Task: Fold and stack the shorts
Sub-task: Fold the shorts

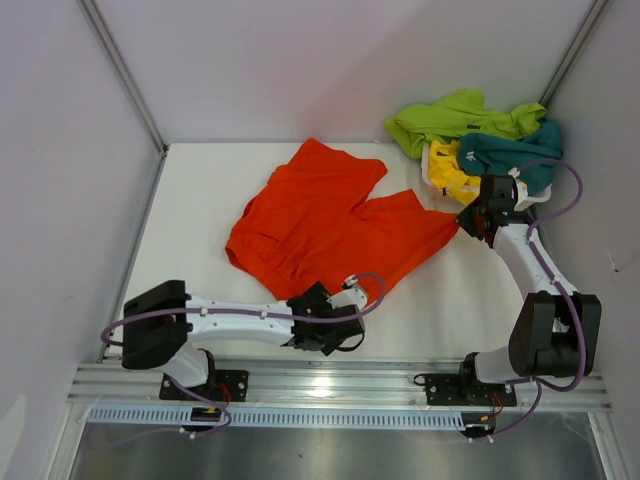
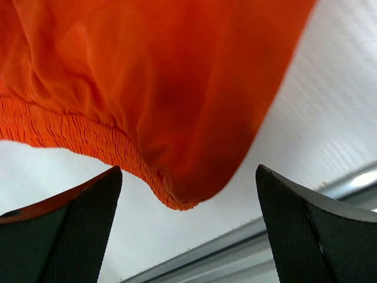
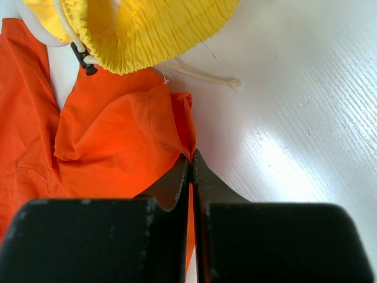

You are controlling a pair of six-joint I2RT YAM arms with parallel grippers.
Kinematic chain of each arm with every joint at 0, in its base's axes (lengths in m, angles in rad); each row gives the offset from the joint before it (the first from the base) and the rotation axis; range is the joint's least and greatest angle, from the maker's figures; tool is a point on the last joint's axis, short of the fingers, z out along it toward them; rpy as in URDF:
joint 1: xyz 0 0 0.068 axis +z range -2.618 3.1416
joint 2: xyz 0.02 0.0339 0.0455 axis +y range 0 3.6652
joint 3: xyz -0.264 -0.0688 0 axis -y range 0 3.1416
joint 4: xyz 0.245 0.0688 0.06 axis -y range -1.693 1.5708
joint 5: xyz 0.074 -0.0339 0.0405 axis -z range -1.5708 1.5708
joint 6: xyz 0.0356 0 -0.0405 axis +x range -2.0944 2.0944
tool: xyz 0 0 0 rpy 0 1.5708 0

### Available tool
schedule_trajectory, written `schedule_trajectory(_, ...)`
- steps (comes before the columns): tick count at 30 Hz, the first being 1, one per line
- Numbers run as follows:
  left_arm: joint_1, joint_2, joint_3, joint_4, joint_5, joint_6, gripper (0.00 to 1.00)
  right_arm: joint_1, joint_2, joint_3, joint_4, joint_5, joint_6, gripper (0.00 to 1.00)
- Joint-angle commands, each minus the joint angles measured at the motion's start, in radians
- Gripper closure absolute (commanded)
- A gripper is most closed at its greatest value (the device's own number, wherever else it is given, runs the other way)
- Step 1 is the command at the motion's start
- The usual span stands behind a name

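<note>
Nearby, yellow shorts (image 3: 154, 26) crowd right jaws pinching orange shorts (image 1: 320, 225) at a corner; left jaws gape wide.

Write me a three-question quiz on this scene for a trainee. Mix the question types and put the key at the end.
1. True or false: the left gripper is clamped on the waistband of the orange shorts.
2. Where does the right gripper hold the orange shorts? A. at a leg corner. B. at the waistband. C. nowhere, it is open.
3. How many other pairs of shorts are heaped at the far right corner of the table?

Key
1. False: its jaws stand wide open.
2. A: its jaws are shut on the leg corner.
3. Three: the lime green shorts, the yellow shorts and the teal shorts.
</note>
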Motion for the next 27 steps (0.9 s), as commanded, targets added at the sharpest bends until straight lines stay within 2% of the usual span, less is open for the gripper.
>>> schedule_trajectory(1,-0.004,0.036,-0.030,0.034,-0.120,-0.146,0.05,-0.013,-0.005,0.043,0.005,0.007,-0.020,1.00)
schedule_trajectory(5,-0.004,0.036,-0.062,0.062,-0.104,-0.180,0.11,-0.019,-0.001,0.063,-0.007,0.013,-0.027,1.00)
schedule_trajectory(8,-0.003,0.031,-0.074,0.065,-0.109,-0.197,0.22,-0.024,-0.001,0.071,-0.013,0.012,-0.030,1.00)
schedule_trajectory(11,-0.004,0.033,-0.068,0.065,-0.117,-0.202,0.43,-0.026,-0.002,0.077,-0.016,0.012,-0.030,1.00)
schedule_trajectory(12,-0.004,0.039,-0.070,0.065,-0.117,-0.202,0.58,-0.026,-0.004,0.077,-0.018,0.010,-0.030,1.00)
schedule_trajectory(14,-0.004,0.044,-0.065,0.068,-0.107,-0.188,0.73,-0.026,-0.004,0.082,-0.019,0.012,-0.031,1.00)
schedule_trajectory(15,-0.004,0.044,-0.062,0.079,-0.089,-0.182,0.92,-0.026,-0.002,0.083,-0.021,0.013,-0.034,1.00)
schedule_trajectory(16,-0.004,0.041,-0.059,0.080,-0.077,-0.168,0.99,-0.026,-0.002,0.086,-0.028,0.016,-0.034,1.00)
schedule_trajectory(21,-0.016,-0.018,-0.059,0.158,0.102,-0.068,1.00,-0.024,0.008,0.184,-0.120,0.036,-0.048,1.00)
schedule_trajectory(23,-0.026,-0.039,-0.054,0.171,0.204,-0.056,1.00,-0.023,0.025,0.235,-0.209,0.057,-0.059,1.00)
schedule_trajectory(27,-0.110,-0.009,0.037,0.179,0.307,-0.048,1.00,-0.007,0.055,0.335,-0.338,0.116,-0.066,1.00)
